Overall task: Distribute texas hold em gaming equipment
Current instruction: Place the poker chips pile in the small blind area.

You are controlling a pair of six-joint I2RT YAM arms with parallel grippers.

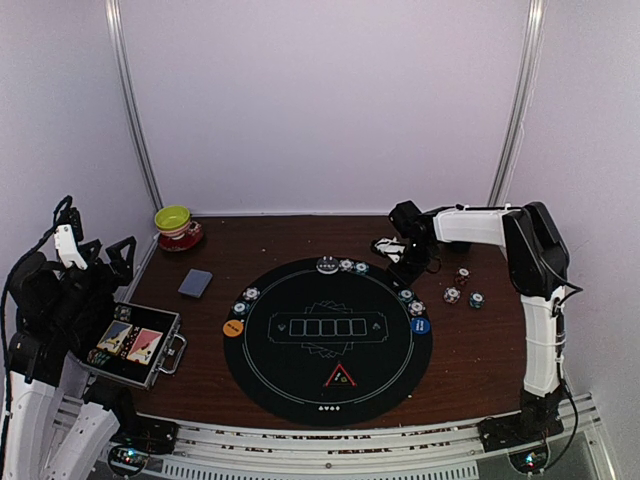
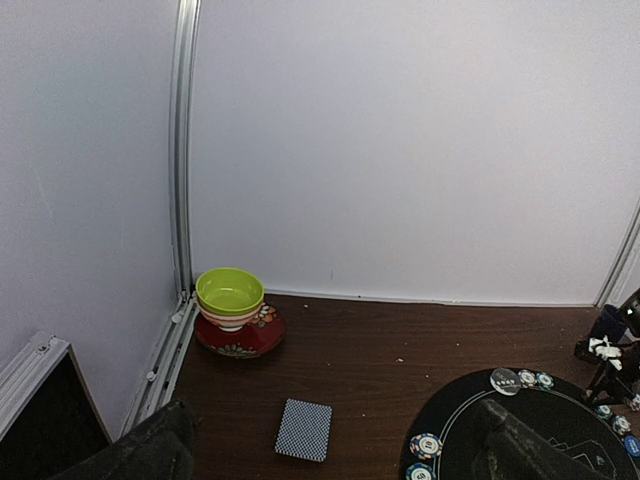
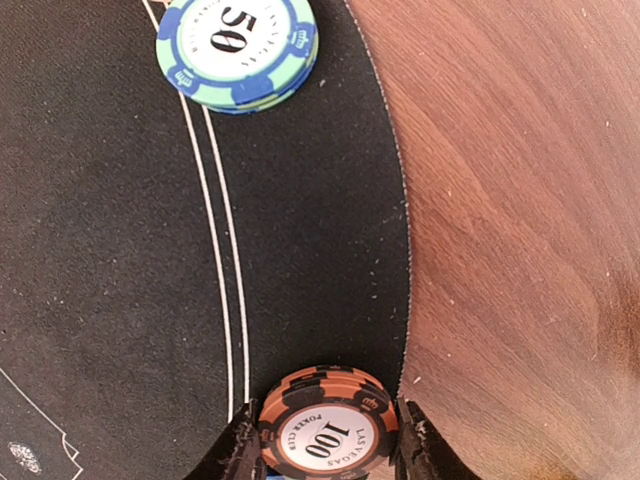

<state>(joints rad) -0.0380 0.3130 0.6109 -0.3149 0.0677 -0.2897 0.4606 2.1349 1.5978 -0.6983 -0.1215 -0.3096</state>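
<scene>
A short stack of orange-and-black 100 chips (image 3: 325,428) is at the rim of the black mat (image 3: 120,250), just beside the bare wooden table (image 3: 520,200). My right pincer (image 3: 325,445) is clamped on its sides. A green-and-blue 50 stack (image 3: 238,45) lies farther along the rim. I judge I am setting down one seat's stake. Next I must release and lift straight up without nudging it.

The worktop (image 1: 290,240) lies bare along its far edge between the bowl (image 1: 172,217) in the far left corner and the right arm (image 1: 480,225), which spans the far right corner near loose chips (image 1: 452,294). An open case (image 1: 135,345) sits at the near left corner, a card deck (image 1: 195,283) just beyond. Chips (image 1: 346,265) line the far rim of the mat (image 1: 300,380), where the right fingers (image 3: 238,452) pinch an orange chip stack (image 3: 325,430).
</scene>
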